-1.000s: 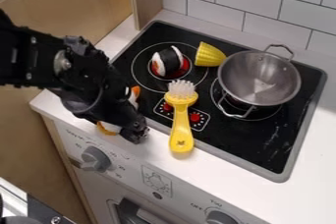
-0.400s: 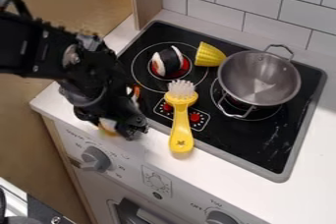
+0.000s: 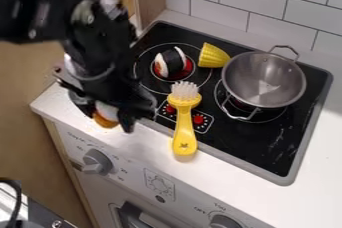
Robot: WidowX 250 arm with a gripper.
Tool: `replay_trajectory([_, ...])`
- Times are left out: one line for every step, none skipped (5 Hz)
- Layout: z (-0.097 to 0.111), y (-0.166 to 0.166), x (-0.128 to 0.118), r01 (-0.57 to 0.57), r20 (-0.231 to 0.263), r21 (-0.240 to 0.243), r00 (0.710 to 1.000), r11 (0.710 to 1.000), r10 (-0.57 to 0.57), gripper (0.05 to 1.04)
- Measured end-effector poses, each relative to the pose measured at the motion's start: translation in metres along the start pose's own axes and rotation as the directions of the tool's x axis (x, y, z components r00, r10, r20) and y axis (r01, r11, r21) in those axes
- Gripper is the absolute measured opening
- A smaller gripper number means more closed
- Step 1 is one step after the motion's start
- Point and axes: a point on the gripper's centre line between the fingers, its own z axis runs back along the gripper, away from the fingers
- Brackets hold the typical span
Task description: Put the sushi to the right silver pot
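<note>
Claw [image 3: 113, 117] higher, lettered panel [image 3: 130, 172] below

I see a white counter [image 3: 317, 177] with a black stove [image 3: 264, 139] set in it. The stove carries the pot [image 3: 264, 82]; left of the pot lie the corn [image 3: 214, 56], close by, and the sushi [image 3: 175, 62], farther off. The brush [image 3: 184, 127], left of the pot and frontward, extends past the stove's front edge.

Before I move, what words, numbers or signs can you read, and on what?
"Stay on": above the left knob, blurred but likely.
"20": beside the left knob; the other marks around it are too blurred to be sure of.
"OFF": beside the right knob; the print above it is too blurred.
Square sign between the knobs: a drawing, too blurred to make out.
</note>
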Motion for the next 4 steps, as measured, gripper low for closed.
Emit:
replay_trajectory([0.017,-0.007,0.003,-0.023,-0.037,0.017,0.999,1.0,0.023,0.671])
replay_trajectory([0.035,-0.023,0.018,-0.068,-0.078,0.034,0.994,0.997,0.07,0.671])
replay_trajectory([0.042,-0.043,0.037,-0.112,-0.1,0.053,0.988,0.992,0.117,0.671])
replay_trajectory([0.043,-0.063,0.057,-0.152,-0.117,0.073,0.98,0.986,0.16,0.671])
